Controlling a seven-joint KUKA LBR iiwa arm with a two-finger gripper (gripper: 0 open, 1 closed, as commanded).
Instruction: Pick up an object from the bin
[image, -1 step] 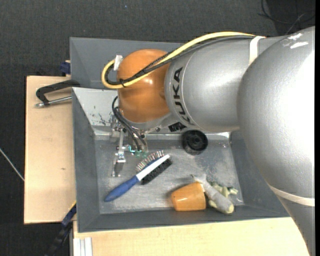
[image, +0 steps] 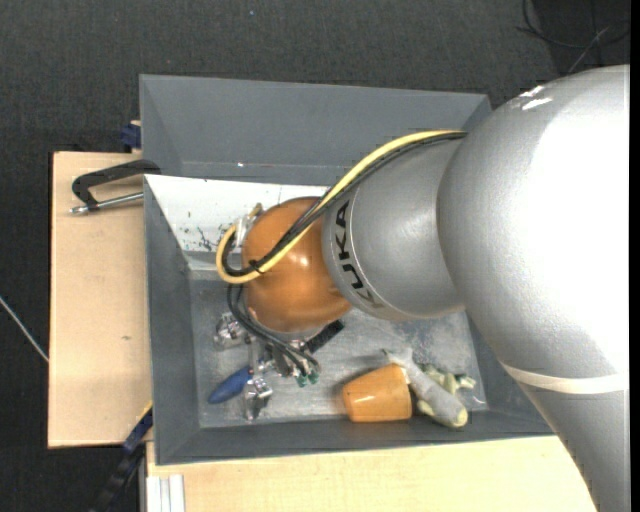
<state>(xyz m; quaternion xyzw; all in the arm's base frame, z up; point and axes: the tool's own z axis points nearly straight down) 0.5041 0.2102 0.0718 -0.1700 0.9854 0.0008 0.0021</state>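
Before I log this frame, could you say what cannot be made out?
Camera view:
- Bin floor, middle: hidden under the arm's orange cover.
- Bin's right side: covered by the arm.
- Blue thing beside the gripper: too small to identify.
- Pale thing by the orange lump: kind unclear.

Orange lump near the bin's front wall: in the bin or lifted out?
In the bin. The orange lump lies on its side on the bin floor, touching a pale object beside it.
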